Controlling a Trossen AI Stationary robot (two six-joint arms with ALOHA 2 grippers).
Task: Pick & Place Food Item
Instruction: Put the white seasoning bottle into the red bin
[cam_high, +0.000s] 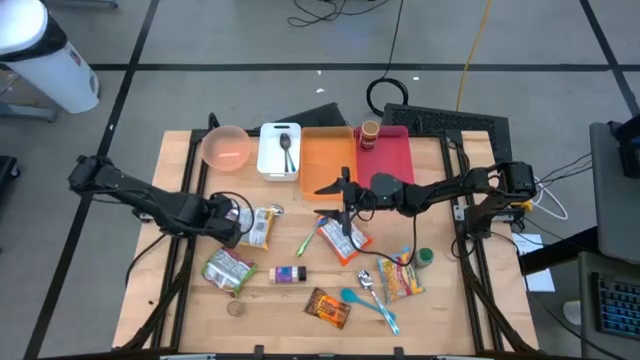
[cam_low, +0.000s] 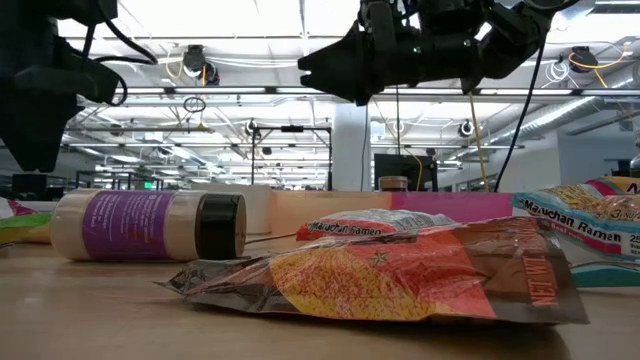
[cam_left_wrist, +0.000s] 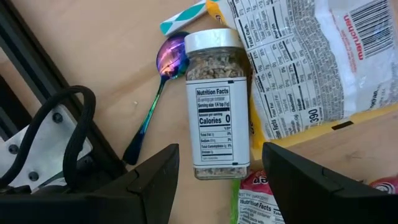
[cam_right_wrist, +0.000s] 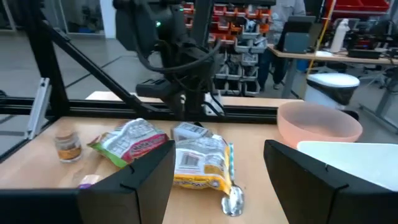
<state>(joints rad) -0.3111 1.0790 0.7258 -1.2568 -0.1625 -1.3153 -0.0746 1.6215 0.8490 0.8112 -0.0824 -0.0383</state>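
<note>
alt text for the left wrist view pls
A spice jar with a Nutrition Facts label lies on the wooden table between the left gripper's open fingers, an iridescent spoon beside it and a ramen packet on its other side.

Wood tabletop matt w/ grain, foil snack packet glossy & crinkled, iridescent metal spoon, clear spice jar.

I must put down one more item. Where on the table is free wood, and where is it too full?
Free: the wood at the right edge beyond the green lid, and the strip left of the pink bowl. Crowded: the middle, around the ramen packet, spice jar and blue spoon.
</note>
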